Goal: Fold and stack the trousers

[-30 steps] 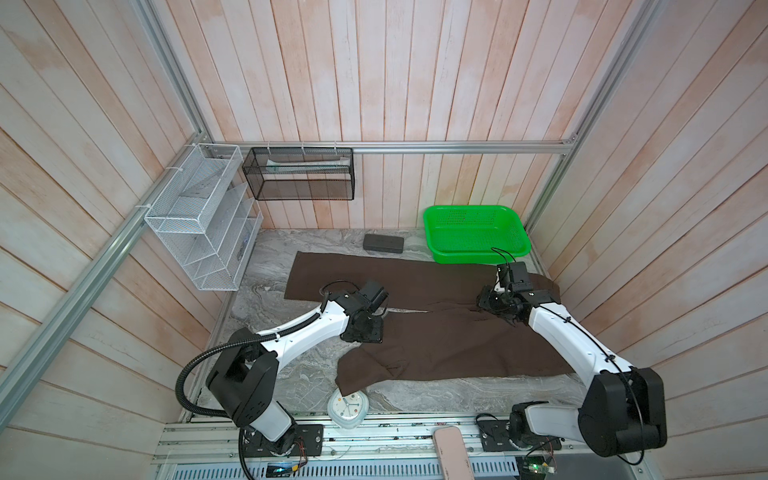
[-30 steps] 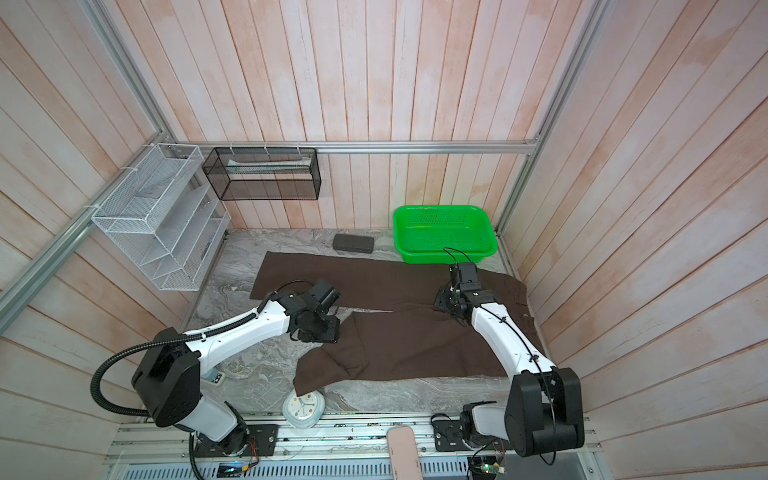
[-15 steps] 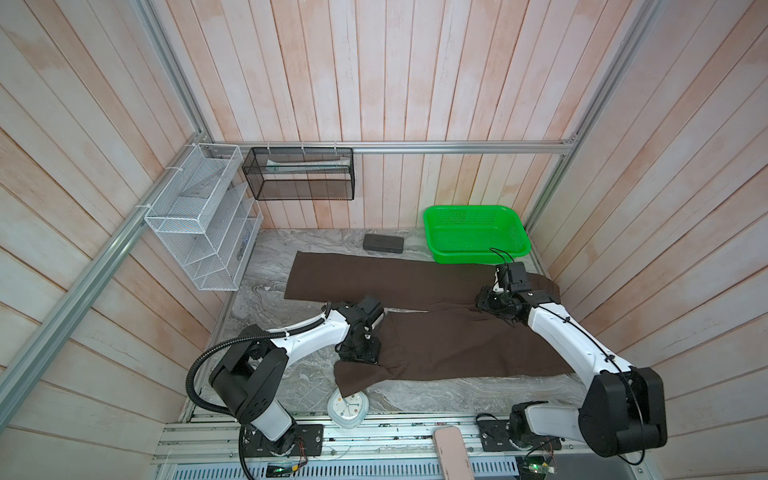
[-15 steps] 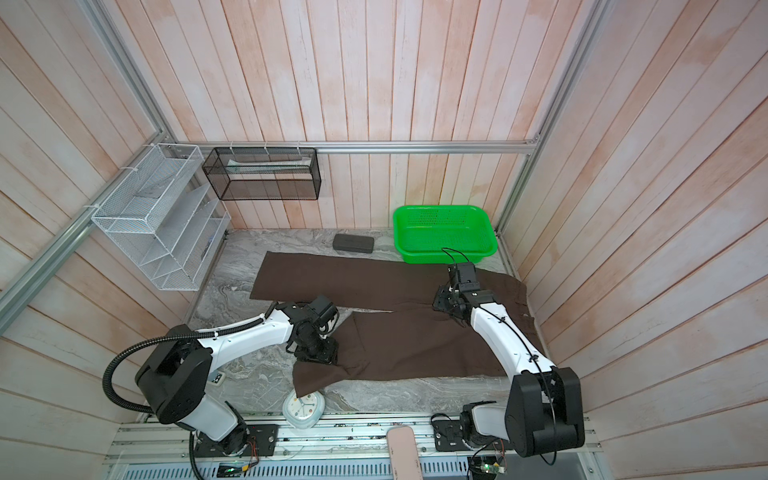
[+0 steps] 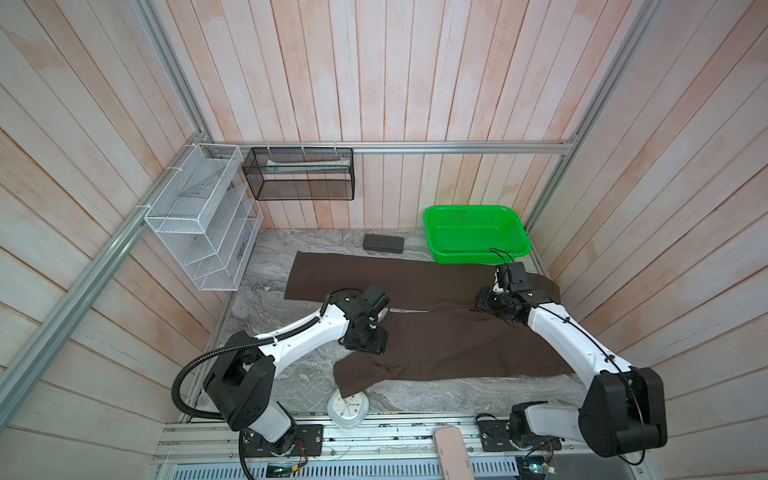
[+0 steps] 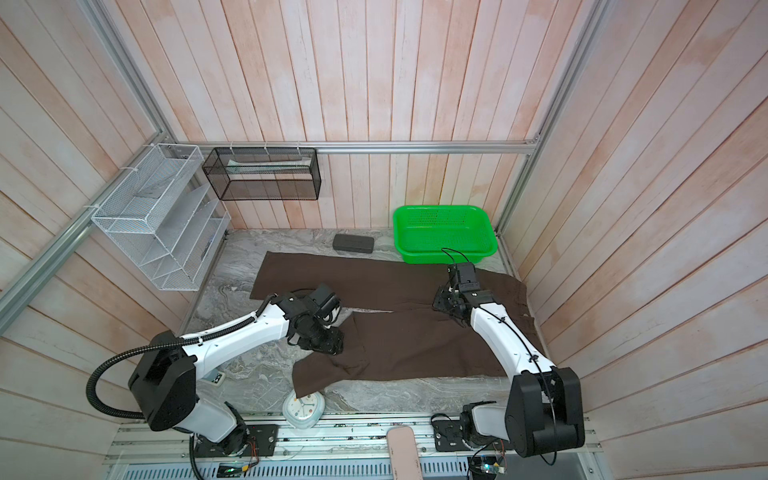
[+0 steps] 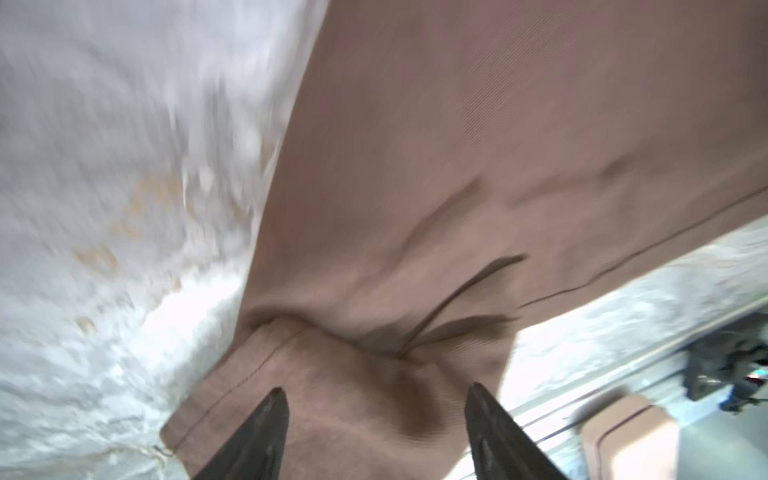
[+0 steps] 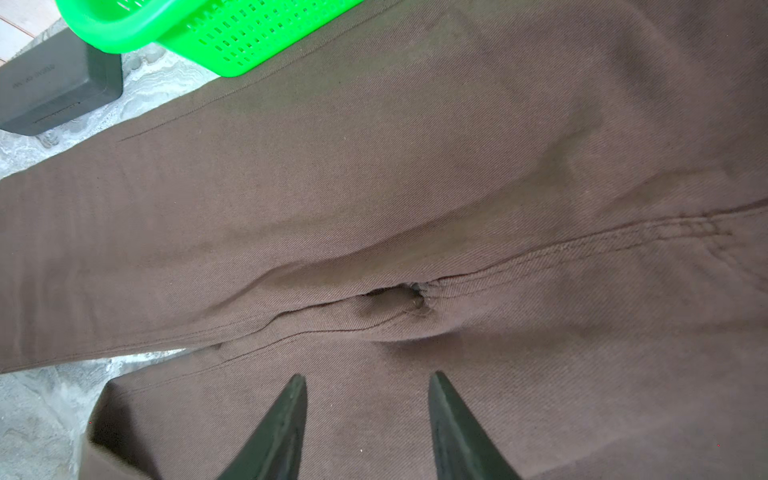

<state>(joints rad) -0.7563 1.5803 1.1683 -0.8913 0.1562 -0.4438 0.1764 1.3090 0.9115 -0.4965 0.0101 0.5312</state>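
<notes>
Dark brown trousers (image 5: 436,345) spread over marble table (image 5: 270,291), both arms hovering above the cloth.
Waist at right, 2 legs running left: far leg flat, its far edge just beside the dark grey case (image 5: 383,243) and the green basket (image 5: 478,254); near leg rumpled at the hem, w/ one corner lying on the white clock (image 5: 348,409) at the table's front edge. Left gripper (image 5: 365,340) hovers at the near leg's far-left edge; right gripper (image 5: 488,301) is low over the crotch area. White wire rack (image 5: 199,216) & black mesh basket (image 5: 299,174) hang on the walls.

Matte twill trousers (image 8: 415,166) (glossy plastic basket (image 8: 249,41))
</notes>
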